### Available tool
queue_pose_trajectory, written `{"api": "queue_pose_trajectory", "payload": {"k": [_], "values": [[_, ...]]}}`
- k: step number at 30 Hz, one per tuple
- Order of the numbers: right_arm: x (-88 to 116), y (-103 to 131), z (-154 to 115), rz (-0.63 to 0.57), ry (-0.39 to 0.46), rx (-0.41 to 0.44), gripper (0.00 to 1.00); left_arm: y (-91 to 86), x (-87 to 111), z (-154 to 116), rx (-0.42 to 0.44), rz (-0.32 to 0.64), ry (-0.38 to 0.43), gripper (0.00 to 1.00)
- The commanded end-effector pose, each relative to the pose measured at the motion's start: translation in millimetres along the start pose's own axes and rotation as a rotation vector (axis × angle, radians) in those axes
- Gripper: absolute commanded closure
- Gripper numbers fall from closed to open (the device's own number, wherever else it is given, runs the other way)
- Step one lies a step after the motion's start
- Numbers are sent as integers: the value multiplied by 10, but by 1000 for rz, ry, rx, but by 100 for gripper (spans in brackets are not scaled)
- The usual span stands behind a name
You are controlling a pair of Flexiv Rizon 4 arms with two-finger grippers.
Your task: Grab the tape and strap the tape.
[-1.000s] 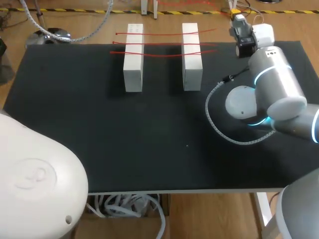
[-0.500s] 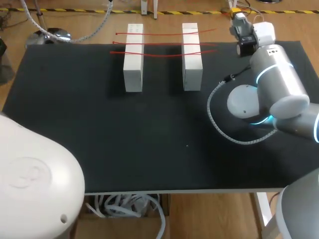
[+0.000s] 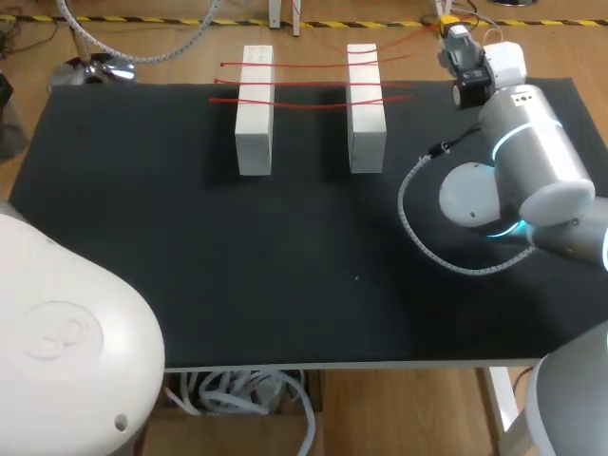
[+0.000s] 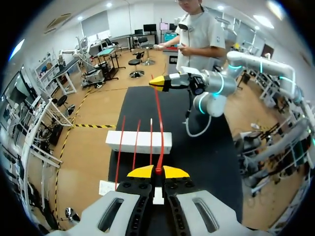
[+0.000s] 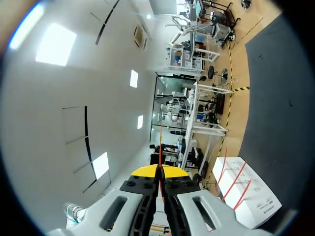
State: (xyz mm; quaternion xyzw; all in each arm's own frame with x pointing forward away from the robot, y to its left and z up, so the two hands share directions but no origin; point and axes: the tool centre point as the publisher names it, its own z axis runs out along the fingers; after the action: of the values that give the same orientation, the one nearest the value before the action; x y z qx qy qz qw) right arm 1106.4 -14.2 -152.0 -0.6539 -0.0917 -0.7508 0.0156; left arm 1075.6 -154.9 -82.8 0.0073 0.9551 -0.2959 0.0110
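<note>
— Red thin tape strip [image 4: 158, 118]: loc?
— Stretched btwn both tools, passing over two white rectangular blocks [image 3: 255, 114] on black surface [image 3: 285, 266]. Contact w/ blocks: cannot tell.
— Tool status?
— L tool [image 4: 158, 171]: yellow tips clenched on one strip end. R tool [image 5: 160, 170]: clenched on opposite end, at far surface edge.
— Other items?
— Three more red strips [image 3: 304, 84] lie across both blocks.

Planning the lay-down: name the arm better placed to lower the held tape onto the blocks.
Left, probably: left pincer, shut on the red tape, looks straight along it over a white block; right pincer, also shut, sits beyond it.
</note>
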Motion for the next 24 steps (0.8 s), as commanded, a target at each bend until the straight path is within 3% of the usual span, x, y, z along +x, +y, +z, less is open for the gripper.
{"api": "queue_pose_trajectory", "payload": {"k": [1,15,24], "values": [[12,20,0,-1,-3,6,100,-170,-32,16,-132,20,25,100],[12,20,0,-1,-3,6,100,-216,-37,41,-150,38,36,100],[12,20,0,-1,-3,6,100,-202,-86,312,-161,45,98,100]]}}
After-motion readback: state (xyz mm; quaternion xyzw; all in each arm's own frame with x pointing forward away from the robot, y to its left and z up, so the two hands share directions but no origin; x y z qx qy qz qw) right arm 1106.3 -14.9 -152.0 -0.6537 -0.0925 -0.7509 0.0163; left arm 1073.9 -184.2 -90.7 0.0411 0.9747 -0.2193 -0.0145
